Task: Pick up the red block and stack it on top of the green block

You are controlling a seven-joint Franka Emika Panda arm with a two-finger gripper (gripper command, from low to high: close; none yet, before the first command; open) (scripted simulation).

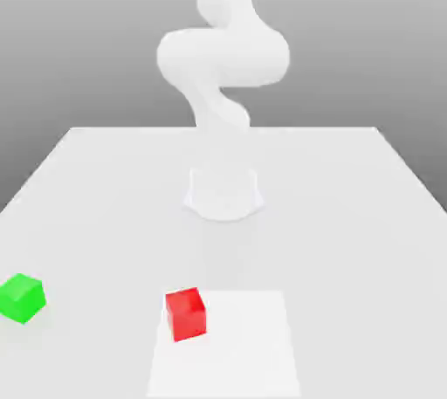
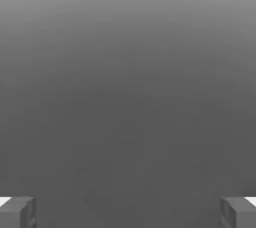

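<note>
The red block (image 1: 186, 314) sits low and just left of centre in the exterior view, resting over the left edge of the pale square (image 1: 240, 345) on the tabletop (image 1: 340, 240). The green block (image 1: 22, 299) is at that view's lower left, well apart from it, which leaves room to come down around the red one without knocking its partner. In the hand view the gripper (image 2: 128, 213) shows its fingers spread wide at the lower left and lower right corners, with nothing between them: fitting for a pick that has yet to start. The red block stands turned a little, so the gripper should probably twist to meet two opposite faces squarely. The green block, also turned, probably wants leaving where it is, since its upward face must serve as the base.
</note>
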